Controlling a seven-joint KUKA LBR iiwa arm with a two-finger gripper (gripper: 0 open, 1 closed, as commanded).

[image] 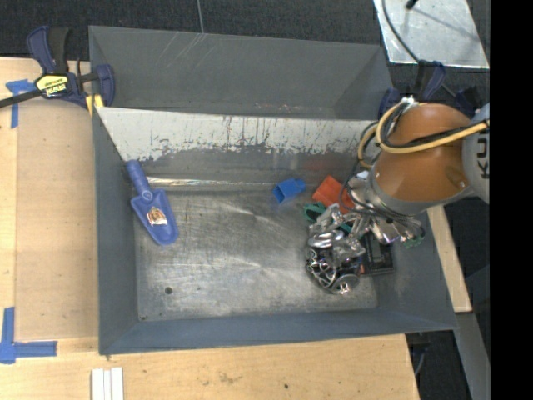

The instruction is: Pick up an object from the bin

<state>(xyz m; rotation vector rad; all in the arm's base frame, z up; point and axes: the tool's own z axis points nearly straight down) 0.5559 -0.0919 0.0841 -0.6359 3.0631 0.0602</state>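
Note:
My gripper (360, 226) hangs low at the right end of the bin, under the arm's orange cover. It is down among a small heap of things. Right at it lies a shiny silver metal piece (327, 240). Just in front of that sits a black wire ball-like thing (333, 272). A flat black piece (380, 260) lies to the gripper's right. Behind it are an orange block (331, 192) and a green thing (316, 212). Nothing is visibly held.
A small blue block (290, 191) lies near the back wall, left of the heap. A blue scoop-shaped tool (151, 205) lies at the far left by the wall. The arm comes in over the right rim.

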